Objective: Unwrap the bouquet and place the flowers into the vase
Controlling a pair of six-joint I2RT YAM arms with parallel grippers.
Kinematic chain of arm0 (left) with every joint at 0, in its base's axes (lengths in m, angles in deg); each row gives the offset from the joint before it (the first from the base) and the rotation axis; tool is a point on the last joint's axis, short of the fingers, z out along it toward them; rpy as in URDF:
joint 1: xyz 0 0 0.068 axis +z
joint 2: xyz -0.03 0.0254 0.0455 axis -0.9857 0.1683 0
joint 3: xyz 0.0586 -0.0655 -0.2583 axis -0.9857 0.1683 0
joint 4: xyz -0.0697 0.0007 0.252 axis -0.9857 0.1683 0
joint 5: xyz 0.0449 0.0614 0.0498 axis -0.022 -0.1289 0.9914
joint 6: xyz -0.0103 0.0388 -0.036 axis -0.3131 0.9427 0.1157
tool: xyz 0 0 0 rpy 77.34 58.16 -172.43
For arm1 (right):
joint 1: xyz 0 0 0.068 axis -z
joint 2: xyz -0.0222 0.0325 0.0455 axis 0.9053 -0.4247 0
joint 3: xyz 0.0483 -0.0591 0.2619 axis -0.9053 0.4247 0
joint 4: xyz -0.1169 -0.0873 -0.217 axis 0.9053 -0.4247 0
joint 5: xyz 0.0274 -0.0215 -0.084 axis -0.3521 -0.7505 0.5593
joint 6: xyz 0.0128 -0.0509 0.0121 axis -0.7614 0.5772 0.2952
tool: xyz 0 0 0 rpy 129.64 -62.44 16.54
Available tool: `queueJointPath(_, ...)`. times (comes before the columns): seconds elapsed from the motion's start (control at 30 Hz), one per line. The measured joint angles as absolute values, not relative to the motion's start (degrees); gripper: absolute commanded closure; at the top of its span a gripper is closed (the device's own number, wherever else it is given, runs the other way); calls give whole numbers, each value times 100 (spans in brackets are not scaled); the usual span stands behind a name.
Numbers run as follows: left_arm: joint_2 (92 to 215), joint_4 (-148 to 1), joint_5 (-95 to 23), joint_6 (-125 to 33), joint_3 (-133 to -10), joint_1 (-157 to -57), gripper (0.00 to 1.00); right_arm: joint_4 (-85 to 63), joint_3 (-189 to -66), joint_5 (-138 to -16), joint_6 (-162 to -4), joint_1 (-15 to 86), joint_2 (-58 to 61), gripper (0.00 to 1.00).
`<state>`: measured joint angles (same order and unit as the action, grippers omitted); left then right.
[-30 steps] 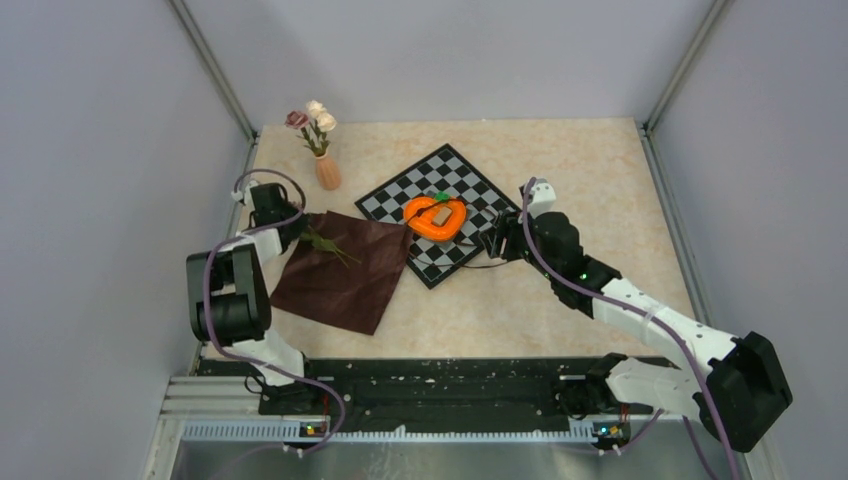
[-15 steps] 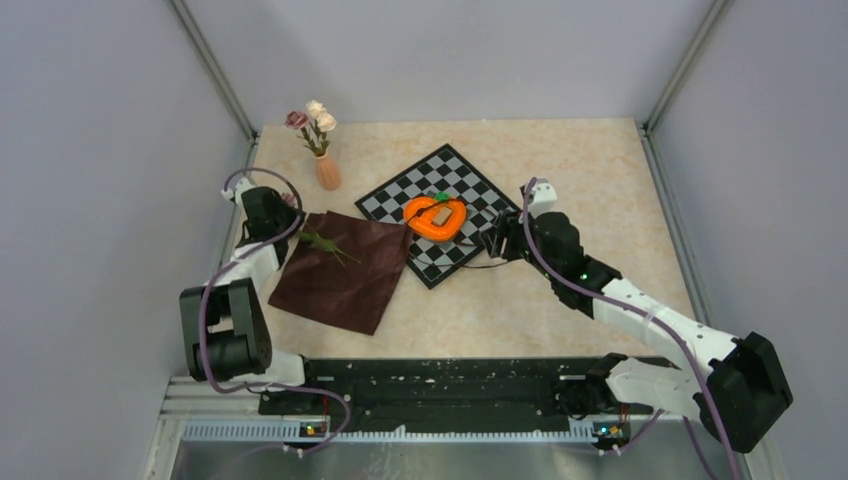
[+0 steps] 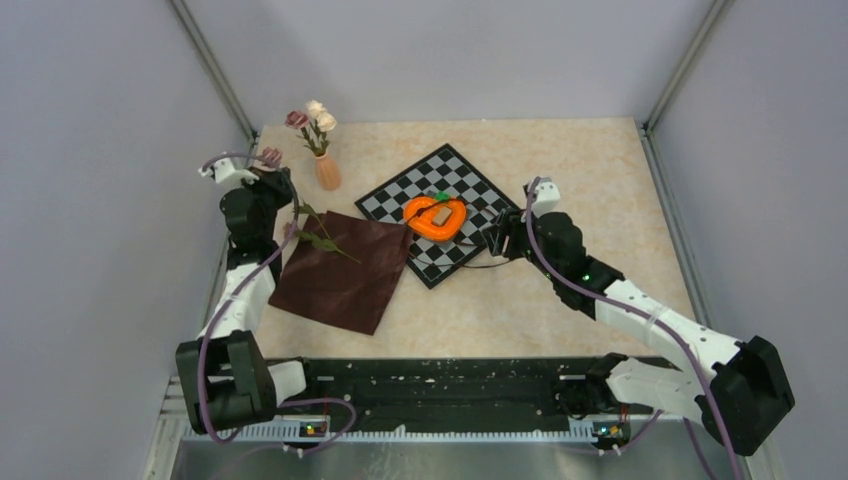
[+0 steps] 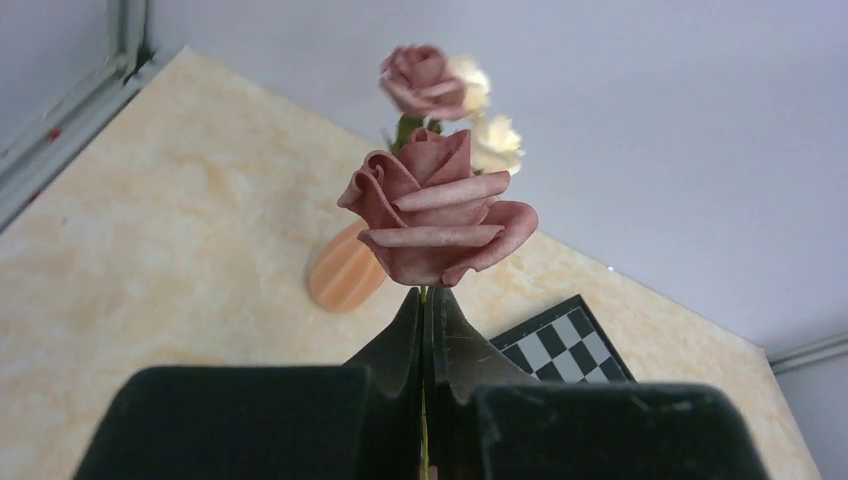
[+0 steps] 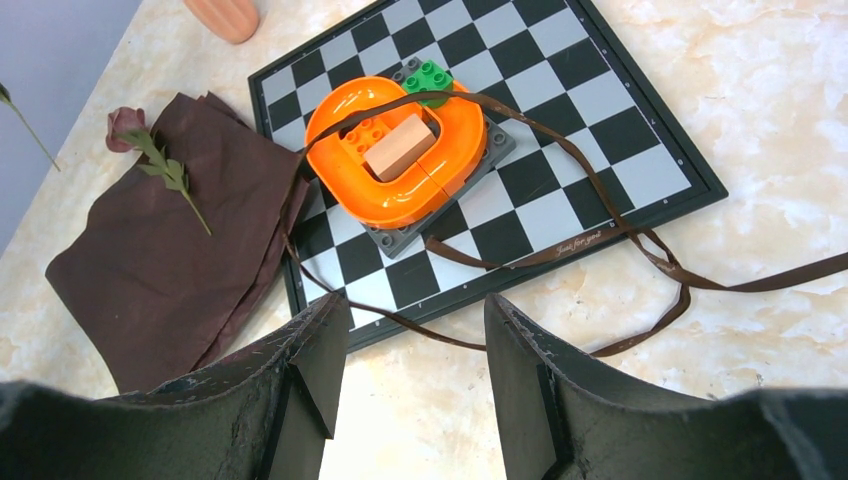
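The bouquet is undone: its maroon cloth (image 3: pixel 345 275) (image 5: pixel 170 250) lies spread flat at the left. My left gripper (image 3: pixel 268 182) (image 4: pixel 425 295) is shut on the thin green stem of a dusty pink rose (image 3: pixel 270 157) (image 4: pixel 435 215), held upright above the table just left of the vase (image 3: pixel 327 173) (image 4: pixel 345 272). The terracotta vase holds several flowers (image 3: pixel 312 118) (image 4: pixel 430 80). Another rose (image 5: pixel 127 122) (image 3: pixel 318 240) lies on the cloth. My right gripper (image 3: pixel 492 240) (image 5: pixel 415 320) stands open and empty over the chessboard's near edge.
A chessboard (image 3: pixel 450 170) (image 5: pixel 560 60) sits mid-table with an orange heart-shaped object (image 3: pixel 435 217) (image 5: pixel 395 150) on it. The loose brown ribbon (image 5: pixel 600 230) trails across the board and table. The left wall rail (image 3: pixel 230 110) runs close behind the left arm.
My left arm has risen off the cloth and moved back toward the vase, lifting the pink rose clear. The right arm has not moved.
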<state>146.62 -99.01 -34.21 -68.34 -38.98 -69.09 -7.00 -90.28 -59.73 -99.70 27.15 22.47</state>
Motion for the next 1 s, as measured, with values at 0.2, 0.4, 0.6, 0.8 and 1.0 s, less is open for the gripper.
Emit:
queueJointPath(0.2,14784,-10771,-3821,-6393,-4093,-6909,100,-698,-9026,-5969,-9973,2715,2347,46)
queueJointPath(0.4,15206,-11772,-3902,-6144,-4482,-6909,100,-698,-9026,-5949,-9973,2715,2439,46)
queueJointPath(0.6,15907,-12572,-3991,-6006,-5100,-6909,100,-700,-9026,-5925,-9970,2715,2437,46)
queueJointPath(0.8,16644,-13001,-4118,-5886,-5666,-6924,100,-702,-9028,-5868,-9964,2715,2400,46)
queueJointPath(1.0,17263,-13248,-4260,-5696,-6174,-6989,100,-761,-9148,-5846,-9949,2715,2146,46)
